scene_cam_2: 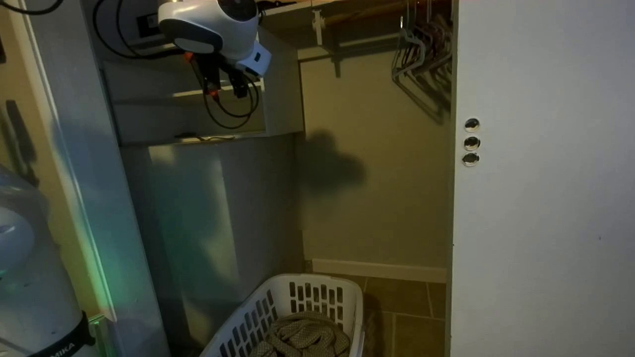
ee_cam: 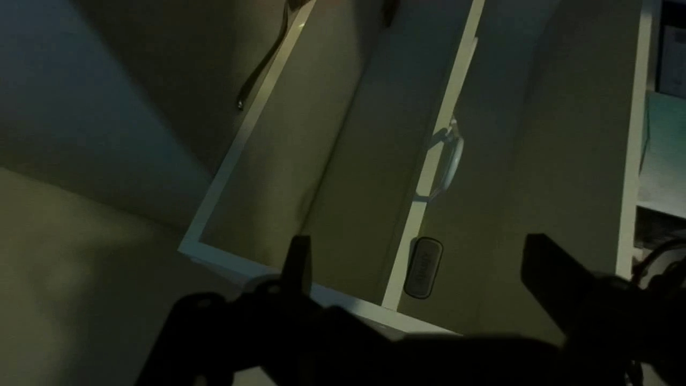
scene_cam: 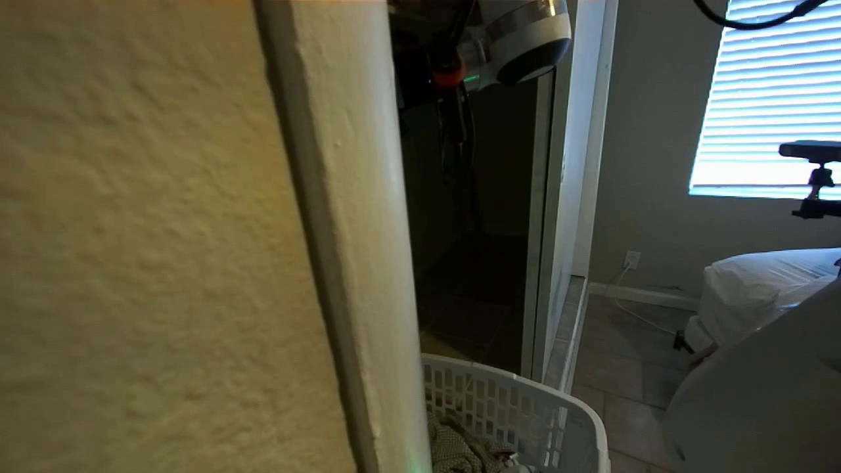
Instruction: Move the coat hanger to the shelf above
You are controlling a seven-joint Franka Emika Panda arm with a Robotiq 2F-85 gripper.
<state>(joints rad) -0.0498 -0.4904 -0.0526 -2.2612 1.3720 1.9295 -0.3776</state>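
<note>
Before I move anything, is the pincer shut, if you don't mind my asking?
No, in the wrist view the pincer is open, its two dark fingers well apart.

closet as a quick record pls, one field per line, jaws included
jaws: open, nothing visible in their grip
coat hanger: likely the thin dark strip by the front edge of the bottom shelf
middle shelf: dark oblong bar on it, pale curved piece at its edge
laundry basket: holding patterned cloth
other hangers: hanging in a bunch
</note>
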